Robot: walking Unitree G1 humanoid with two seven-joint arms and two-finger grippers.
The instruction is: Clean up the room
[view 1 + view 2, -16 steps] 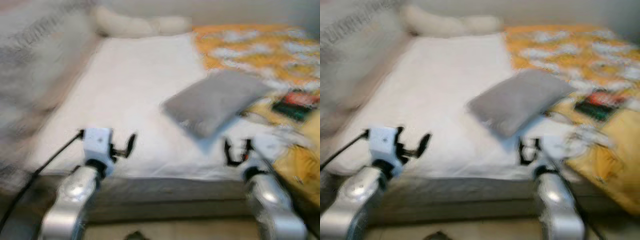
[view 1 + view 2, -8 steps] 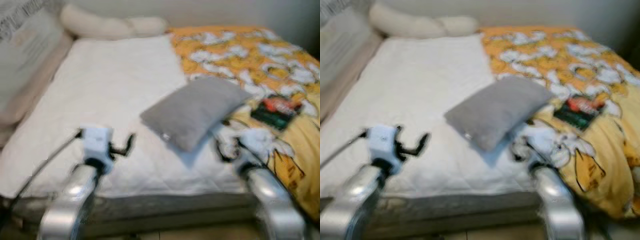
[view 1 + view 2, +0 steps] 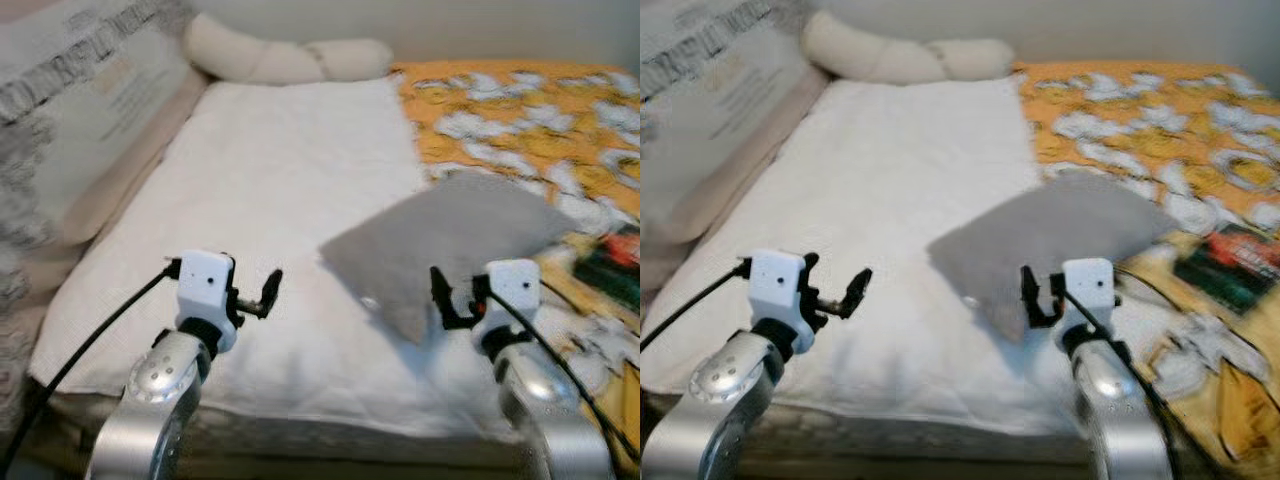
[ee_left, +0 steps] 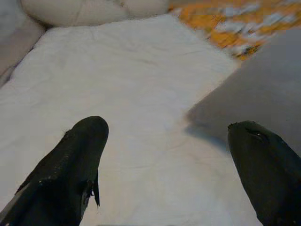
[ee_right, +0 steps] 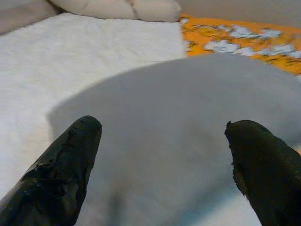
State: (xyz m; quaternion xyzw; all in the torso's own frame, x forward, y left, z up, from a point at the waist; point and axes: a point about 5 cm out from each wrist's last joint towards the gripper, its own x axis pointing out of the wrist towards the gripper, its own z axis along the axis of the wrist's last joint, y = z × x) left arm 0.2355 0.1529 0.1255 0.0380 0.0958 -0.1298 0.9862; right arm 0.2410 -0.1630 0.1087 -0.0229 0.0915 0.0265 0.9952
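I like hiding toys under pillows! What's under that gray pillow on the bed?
The gray pillow lies partly on the white mattress pad and partly on the orange blanket. Anything hidden beneath it is covered and can't be seen.

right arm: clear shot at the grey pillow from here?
Probably yes. The right gripper hovers at the near edge of the grey pillow, jaws open, with nothing between them; its wrist view looks straight onto the pillow.
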